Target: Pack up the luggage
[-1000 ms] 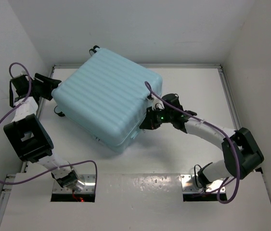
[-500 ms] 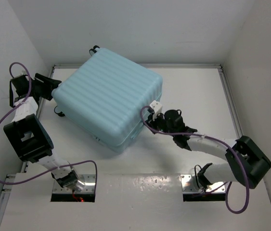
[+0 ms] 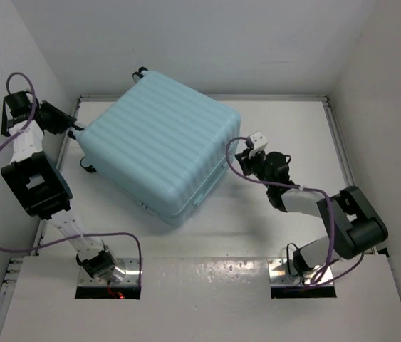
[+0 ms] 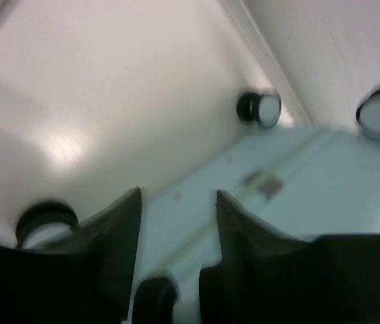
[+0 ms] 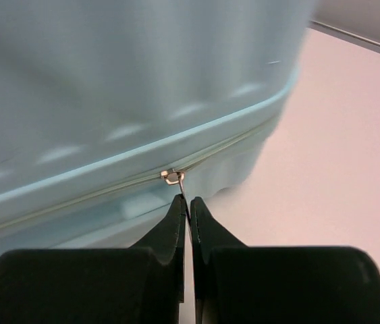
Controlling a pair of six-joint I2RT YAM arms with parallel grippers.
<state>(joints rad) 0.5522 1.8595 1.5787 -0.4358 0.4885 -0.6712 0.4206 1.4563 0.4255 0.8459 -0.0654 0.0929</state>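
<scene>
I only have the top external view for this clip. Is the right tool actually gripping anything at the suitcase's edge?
Observer: Yes. The right wrist view shows the right tool shut on the zipper pull, at the seam of the luggage.
Operator: And the left tool, behind the far corner?
Observer: The left wrist view shows the left tool open, with a luggage wheel between its fingers.
Operator: What is it facing?
Observer: The luggage's wheeled end; blurred wheels show beyond the fingers.
</scene>
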